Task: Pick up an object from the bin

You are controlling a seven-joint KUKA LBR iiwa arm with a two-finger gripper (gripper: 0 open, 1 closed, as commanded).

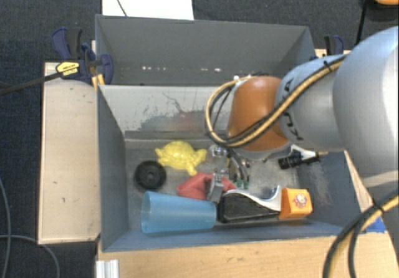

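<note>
My gripper point(220, 176) hangs below the arm's orange cover, low over the middle of the bin floor. It stands right beside a crumpled red thing point(194, 186), at that thing's right edge; whether it touches it I cannot tell. A yellow lumpy toy point(179, 155) lies just to the gripper's left. In front of the gripper lies a black tool with a curved silver lever point(248, 204), ending in an orange block point(296, 202). A light blue cup point(176, 211) lies on its side along the front wall.
A black round disc point(150, 174) sits at the left of the bin floor. A black marker-like stick point(298, 158) lies at the right, under the arm. The arm and its cables cover the bin's right half.
</note>
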